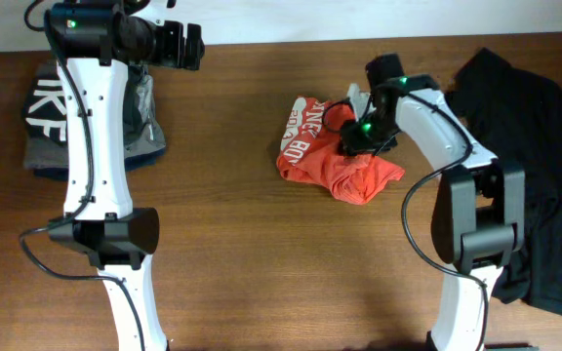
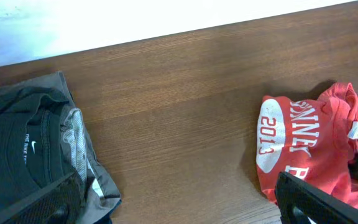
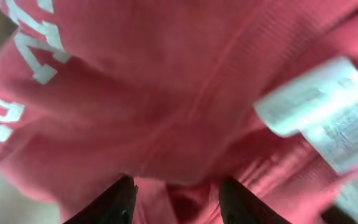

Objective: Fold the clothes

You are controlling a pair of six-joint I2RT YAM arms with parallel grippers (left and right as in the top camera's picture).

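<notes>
Overhead, the right gripper (image 1: 360, 136) presses into the limp, light red shirt (image 1: 312, 164), whether clenched I cannot tell; I'd pinch a hem edge.

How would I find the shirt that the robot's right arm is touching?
Look at the brown wooden table and go to its middle, where the right gripper comes down. A crumpled red shirt with white letters lies there. It is the only bright one: the folded shirt on the left is dark grey, and the clothes on the right are black.
</notes>
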